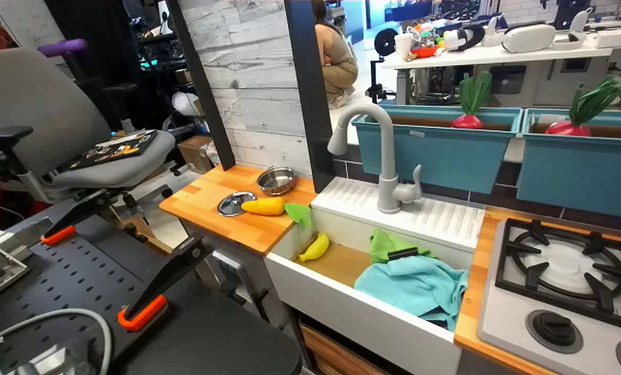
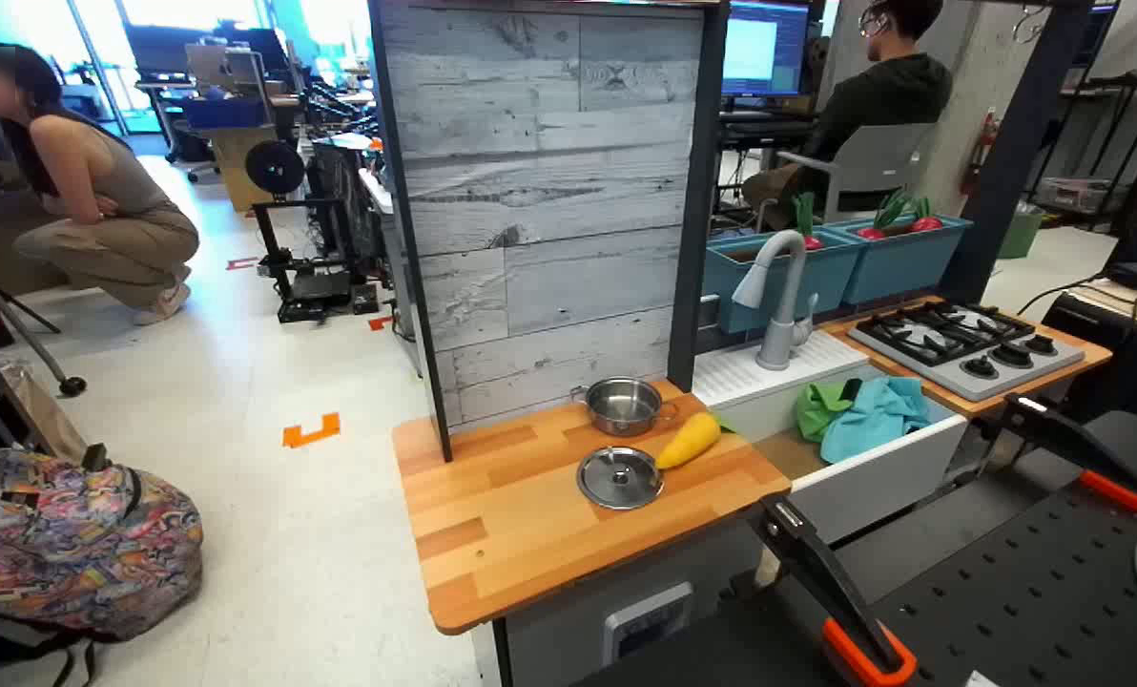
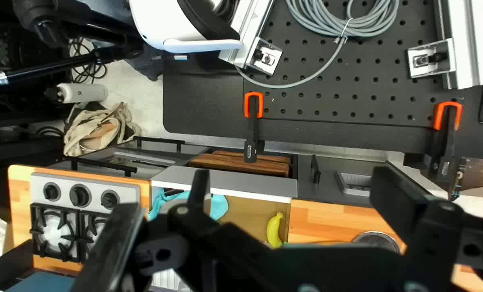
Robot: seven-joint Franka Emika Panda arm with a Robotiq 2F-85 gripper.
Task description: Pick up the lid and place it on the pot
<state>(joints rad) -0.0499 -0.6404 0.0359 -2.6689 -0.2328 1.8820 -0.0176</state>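
In an exterior view, lid (image 1: 236,203) flat on desk (image 1: 201,195), near uncovered pot (image 1: 277,182); sink (image 1: 362,320) holds banana (image 1: 315,247), green cloth (image 1: 383,245), blue cloth (image 1: 414,284). In an exterior view, planters (image 2: 902,267) hold red radishes (image 2: 871,234). Wrist view: tool (image 3: 292,177) spread wide, well apart from lid, partly blocking it.

Round silver lid (image 2: 621,477) lying flat over there, shiny shallow pot (image 2: 624,408) upright, open, just apart, at the lid's twelve o'clock in an exterior view

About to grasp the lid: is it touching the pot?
Apart: in an exterior view, a narrow strip of the wooden counter shows between the lid and the pot.
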